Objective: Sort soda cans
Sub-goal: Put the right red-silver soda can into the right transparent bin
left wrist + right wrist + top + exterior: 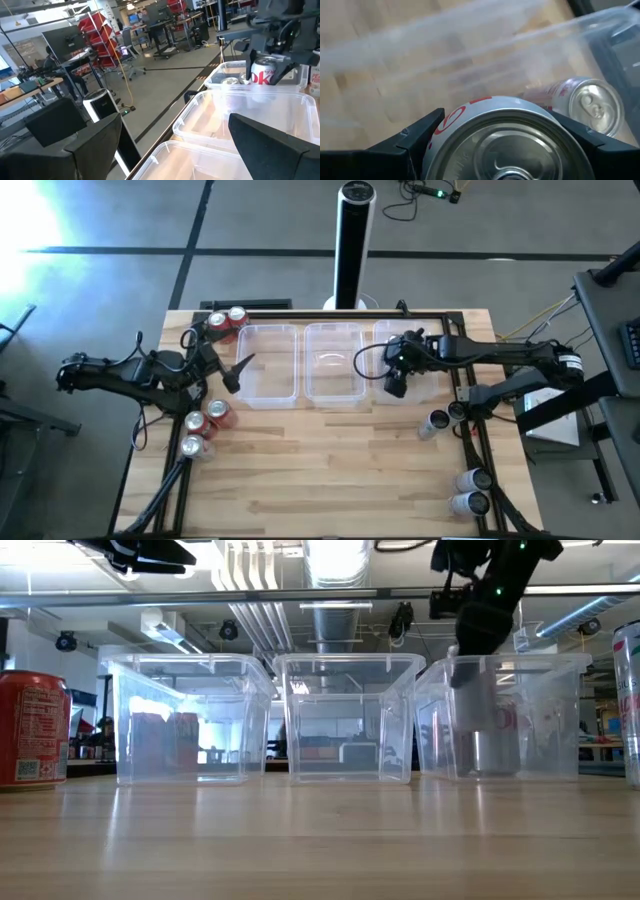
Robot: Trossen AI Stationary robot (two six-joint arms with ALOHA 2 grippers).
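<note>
Sorting is, by my reading, barely begun. Measured from the middle tub [333, 360]: to its far left, red cans [227, 320] stand behind the left tub [268, 364] and three more [205, 425] in front of it, unsorted. The left hand [236, 373], fingers spread wide and empty, hovers at that tub's left edge. The right tub [505, 720] holds two silver cans standing upright. Above it the right hand [396, 377] grips another silver can [505, 140], poised to lower. Silver cans [455, 455] wait far right on the surface [330, 470].
</note>
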